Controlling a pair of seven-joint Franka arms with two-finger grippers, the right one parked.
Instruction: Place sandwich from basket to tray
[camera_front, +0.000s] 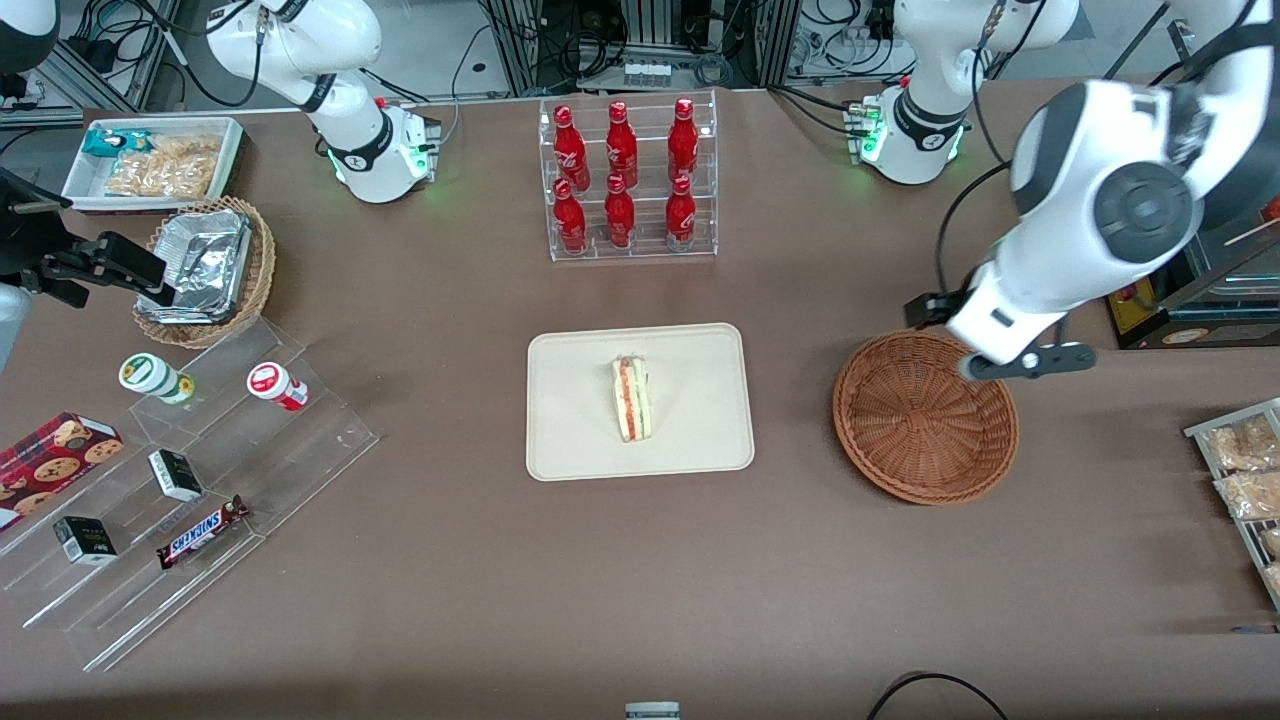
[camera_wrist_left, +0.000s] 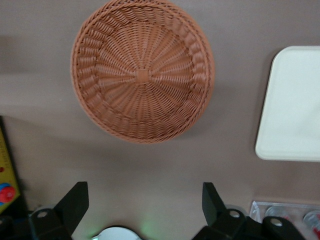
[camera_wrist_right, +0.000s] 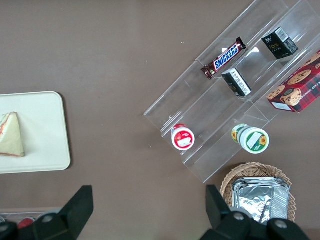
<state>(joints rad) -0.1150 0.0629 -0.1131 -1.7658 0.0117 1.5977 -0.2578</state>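
The claw (camera_wrist_left: 142, 207) hangs high above the table with its two fingers spread wide and nothing between them, up over the basket's edge that lies farther from the front camera. From the wrist view the basket's woven floor is bare from rim to rim. No sandwich in there.

And there it is: the sandwich (camera_front: 632, 398) lies on its side near the middle of the tray (camera_front: 570, 440), red and green filling showing along the edge, well inside the raised rim. The tray sits just beside the basket, toward the parked arm's end of the table.

So by my reading the delivery is made and the step in hand is the getaway. Doing it well means keeping the arm high, fingers apart, and backing off without dipping toward the basket rim or sweeping across the tray. The acrylic rack of red bottles (camera_front: 627, 178) stands farther from the front camera than the tray, worth a wide berth on any retreat.
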